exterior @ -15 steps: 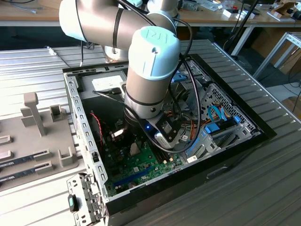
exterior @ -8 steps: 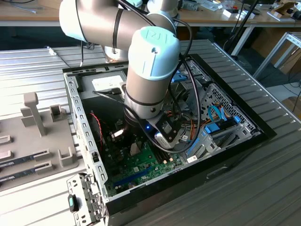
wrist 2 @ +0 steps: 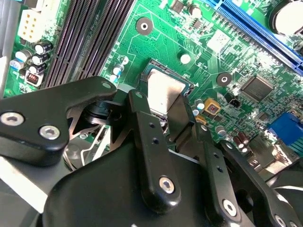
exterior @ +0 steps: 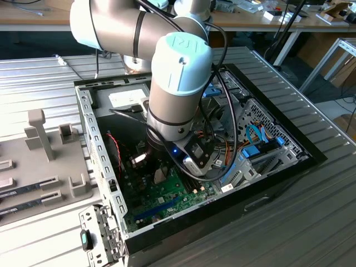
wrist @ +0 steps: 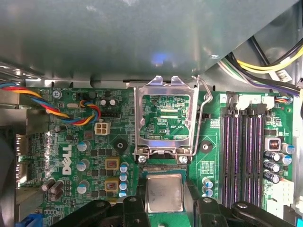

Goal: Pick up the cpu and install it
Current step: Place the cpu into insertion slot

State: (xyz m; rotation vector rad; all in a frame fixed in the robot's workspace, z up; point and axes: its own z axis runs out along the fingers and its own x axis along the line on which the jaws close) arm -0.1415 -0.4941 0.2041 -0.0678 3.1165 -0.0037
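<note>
The cpu (wrist: 164, 191) is a small square chip with a silver-grey metal top and a thin green rim. It sits level over the motherboard's socket (wrist: 164, 169), between my two black fingers (wrist: 134, 204). My gripper (wrist: 164, 201) is shut on the cpu, one finger against each of two opposite edges. In the second wrist view the cpu (wrist 2: 163, 90) shows beyond the fingers (wrist 2: 142, 118) of the gripper (wrist 2: 160, 108). The socket's metal load plate (wrist: 164, 118) stands flipped open beside the socket, its lever (wrist: 204, 109) raised. In the exterior view the arm's wrist (exterior: 175, 94) reaches down into the open computer case (exterior: 100, 156).
Dark memory slots (wrist: 244, 156) run beside the socket. Coloured cables (wrist: 71, 111) lie on its other side. A grey case wall (wrist: 142, 38) rises beyond the load plate. A blue expansion slot (wrist 2: 255, 19) crosses the board. A grey fixture (exterior: 44, 161) stands at the exterior view's left.
</note>
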